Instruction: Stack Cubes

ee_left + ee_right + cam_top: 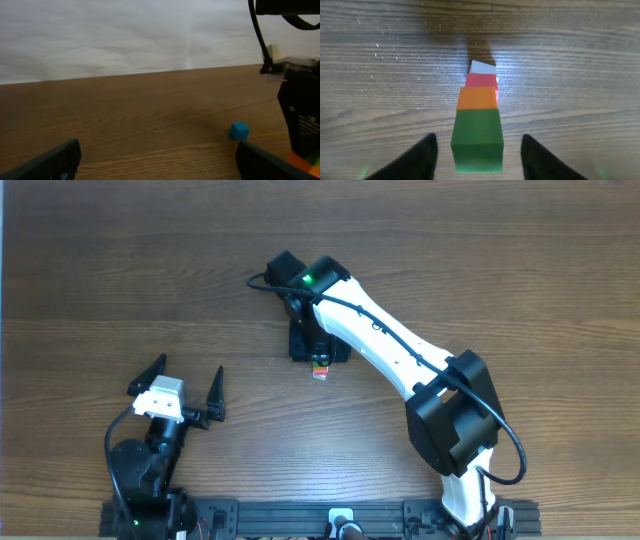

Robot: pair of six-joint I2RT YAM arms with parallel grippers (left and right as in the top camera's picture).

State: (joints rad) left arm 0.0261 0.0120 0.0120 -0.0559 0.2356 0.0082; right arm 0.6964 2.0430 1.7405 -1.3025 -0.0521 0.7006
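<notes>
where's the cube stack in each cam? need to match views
Top view: cube stack peeks out beside the right gripper, mid-table.
Left wrist view: cube stack cut off at the edge, under the right gripper.
Right wrist view: cube stack in the centre, right gripper open either side of it.
Shared landmark: the right gripper.

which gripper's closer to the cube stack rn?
Right. The right gripper is directly over the stack, open fingers either side of the green cube on top. The left gripper sits open, well off to the side near its base.
</notes>
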